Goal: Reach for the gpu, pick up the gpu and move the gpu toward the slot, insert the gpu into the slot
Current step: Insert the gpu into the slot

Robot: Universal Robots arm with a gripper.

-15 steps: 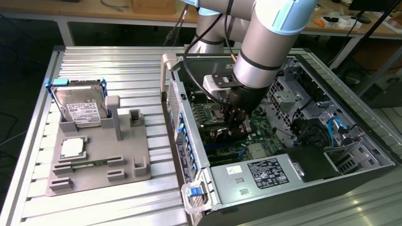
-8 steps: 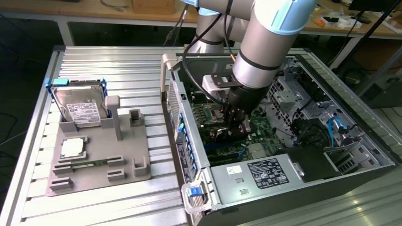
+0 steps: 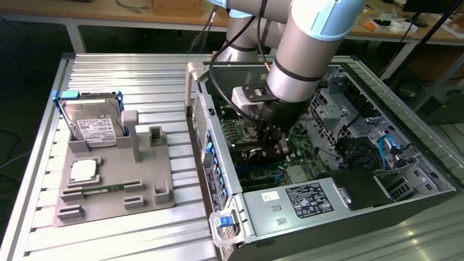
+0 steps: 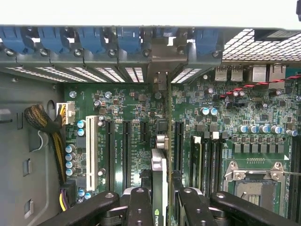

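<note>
**Pincer clamped on gpu, down inside the case over the board**

From the exterior view's left: a grey fixture tray (image 3: 145, 185) sits on the slatted worktop (image 3: 145, 65). A hard drive (image 3: 91, 122) stands in a blue bracket at the tray's far end. A green memory stick (image 3: 101, 189) lies flat nearer the front. Both are well apart from my arm.

Just right of the tray, the open computer case (image 3: 406, 179) lies on its side. My arm reaches down into it, with the pincer (image 3: 270, 144) low over the motherboard (image 4: 127, 101), about mid-case.

Wrist view: the black fingers (image 4: 139, 207) pinch the gpu (image 4: 159, 174), one on each side. I see the card edge-on, thin and square to the board, running from the fingers toward the case's rear bracket openings. A white slot (image 4: 91, 150) and long black slots (image 4: 126, 150) lie on one side of the card. The CPU socket (image 4: 254, 183) is farther off on the other side. I can't tell whether the card's edge is seated in a slot or sits just above one.
</note>
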